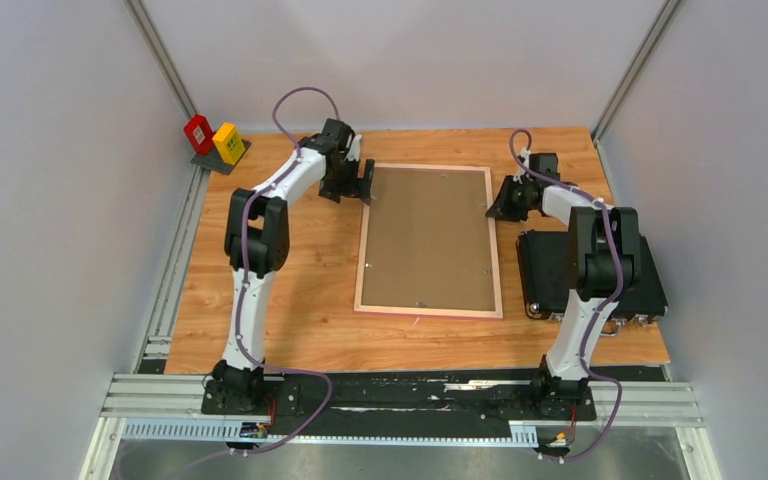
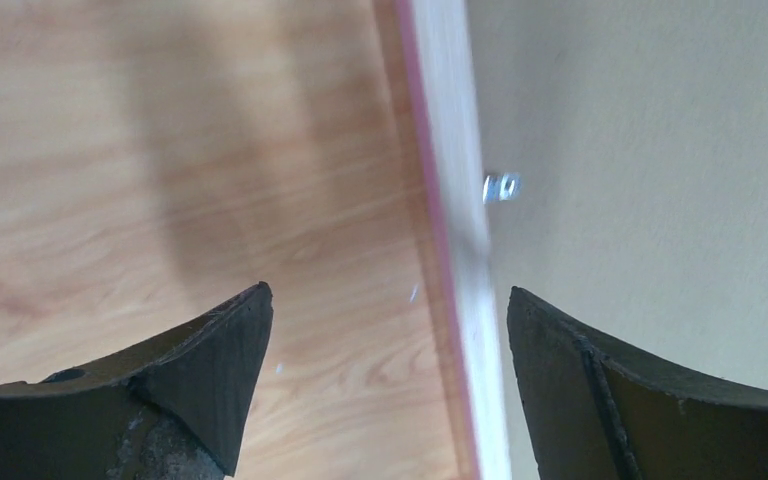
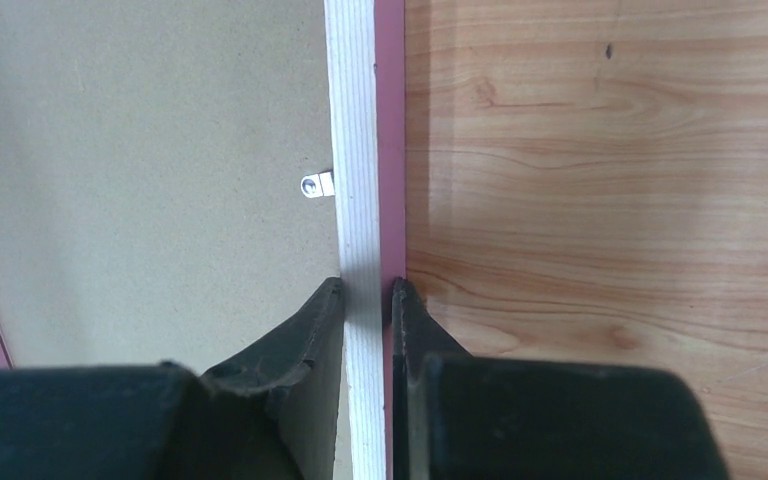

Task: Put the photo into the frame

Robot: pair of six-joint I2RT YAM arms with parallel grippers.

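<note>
The frame (image 1: 428, 311) lies face down in the middle of the table, its light wood back up and a brown backing board (image 1: 428, 235) filling it. The photo is hidden. My left gripper (image 1: 365, 182) stands open at the frame's far left edge. In the left wrist view the open gripper (image 2: 390, 300) straddles the frame's rail (image 2: 455, 180), one finger over the table and one over the board. My right gripper (image 1: 495, 200) is at the far right edge. In the right wrist view that gripper (image 3: 368, 288) is shut on the frame's rail (image 3: 355, 120).
A black case (image 1: 550, 265) lies on the table right of the frame, under the right arm. A red block (image 1: 198, 133) and a yellow block (image 1: 228, 142) stand at the far left corner. Small metal clips (image 3: 317, 185) (image 2: 501, 187) sit on the rails' inner edges.
</note>
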